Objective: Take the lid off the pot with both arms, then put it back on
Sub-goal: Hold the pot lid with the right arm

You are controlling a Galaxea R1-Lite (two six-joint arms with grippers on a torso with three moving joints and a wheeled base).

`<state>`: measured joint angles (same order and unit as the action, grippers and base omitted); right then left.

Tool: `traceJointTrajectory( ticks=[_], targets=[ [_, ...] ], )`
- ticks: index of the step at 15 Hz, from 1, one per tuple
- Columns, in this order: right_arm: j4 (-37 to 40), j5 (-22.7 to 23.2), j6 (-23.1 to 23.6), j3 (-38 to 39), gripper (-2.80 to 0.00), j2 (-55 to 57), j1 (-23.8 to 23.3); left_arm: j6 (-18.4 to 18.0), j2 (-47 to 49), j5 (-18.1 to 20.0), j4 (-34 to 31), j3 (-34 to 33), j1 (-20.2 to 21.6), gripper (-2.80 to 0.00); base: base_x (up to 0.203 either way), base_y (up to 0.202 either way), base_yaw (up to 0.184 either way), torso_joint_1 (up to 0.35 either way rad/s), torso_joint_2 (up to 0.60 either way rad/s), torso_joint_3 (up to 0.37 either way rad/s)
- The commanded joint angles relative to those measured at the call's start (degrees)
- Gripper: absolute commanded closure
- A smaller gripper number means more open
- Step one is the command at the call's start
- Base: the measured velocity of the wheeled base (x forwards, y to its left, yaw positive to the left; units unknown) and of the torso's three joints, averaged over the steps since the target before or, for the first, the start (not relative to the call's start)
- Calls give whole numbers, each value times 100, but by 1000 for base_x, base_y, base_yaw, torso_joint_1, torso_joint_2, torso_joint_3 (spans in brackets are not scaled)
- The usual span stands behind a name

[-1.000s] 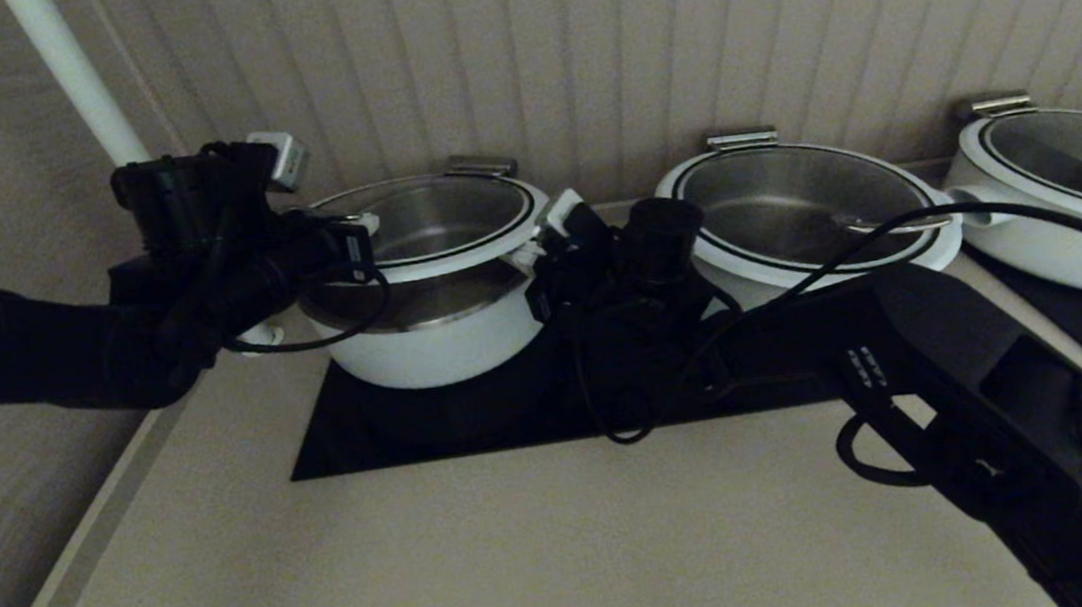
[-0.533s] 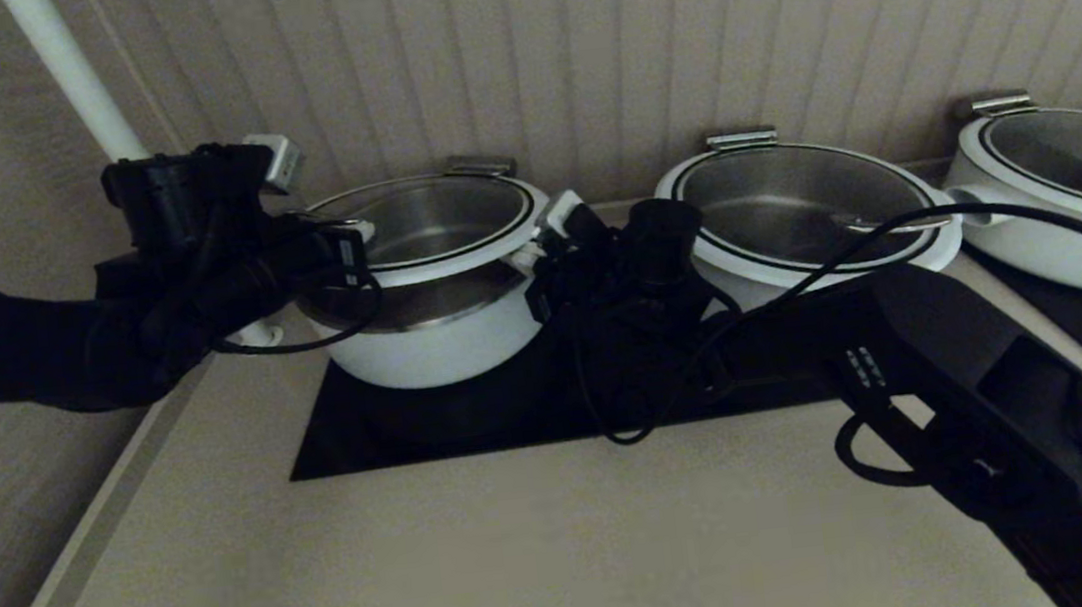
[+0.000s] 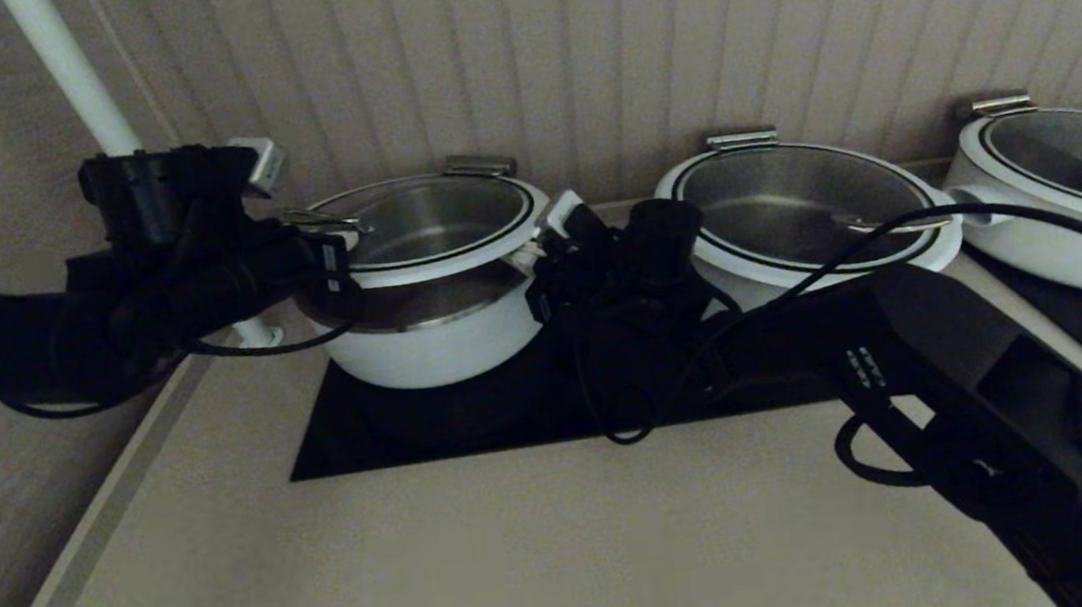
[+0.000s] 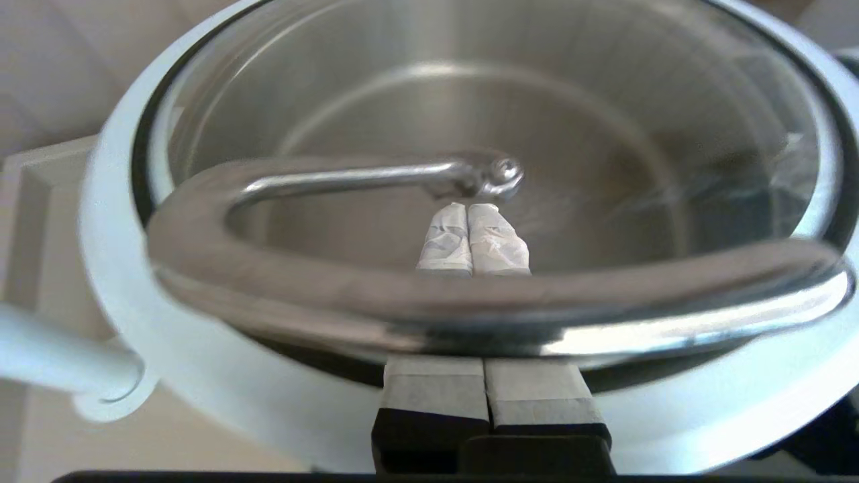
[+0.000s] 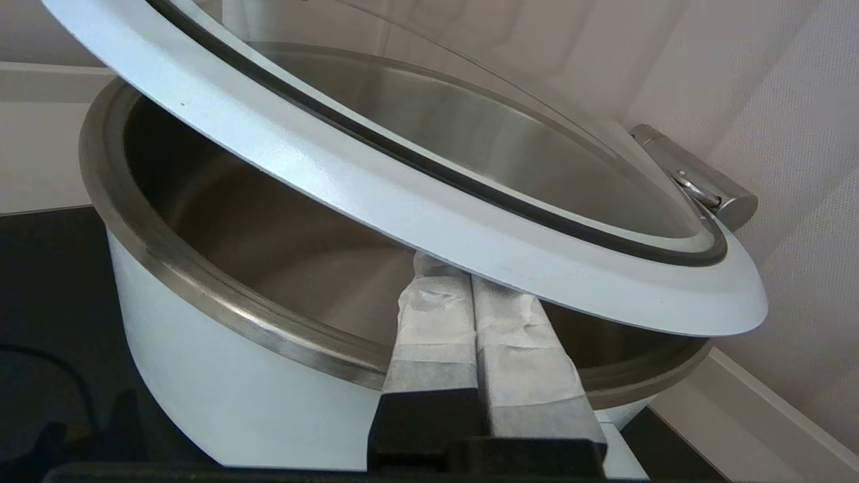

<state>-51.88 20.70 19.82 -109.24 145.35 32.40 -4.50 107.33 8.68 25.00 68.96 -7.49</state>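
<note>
Head view shows no legible writing; closed left gripper (image 4: 473, 221) and closed right gripper (image 5: 470, 282) prop the lid (image 3: 436, 216) above the pot (image 3: 424, 341).

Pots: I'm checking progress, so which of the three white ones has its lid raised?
The leftmost pot: its lid sits tilted above the steel rim, between both grippers. The other two lids lie flat.

Three white pots are counted on the table (image 3: 488, 560): the pot (image 3: 434, 340), and two more (image 3: 750, 281) (image 3: 1049, 255) right of it. Three glass lids are seen: the lid (image 3: 437, 219), two others (image 3: 796, 196) (image 3: 1078, 151).
</note>
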Motion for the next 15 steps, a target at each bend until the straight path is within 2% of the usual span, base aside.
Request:
traceJointTrajectory(
  ticks=[1, 8, 15],
  targets=[
    [-33, 13, 13, -1, 0, -24, 3, -7, -87, 11, 5, 3, 19, 0, 0, 0, 0, 0, 0, 0],
    [-41, 13, 13, -1, 0, -24, 2, -77, -266, 11, -65, 21, 62, 0, 0, 0, 0, 0, 0, 0],
    [-50, 13, 13, -1, 0, -25, -4, -191, -452, 11, -92, 11, 274, 0, 0, 0, 0, 0, 0, 0]
  ],
)
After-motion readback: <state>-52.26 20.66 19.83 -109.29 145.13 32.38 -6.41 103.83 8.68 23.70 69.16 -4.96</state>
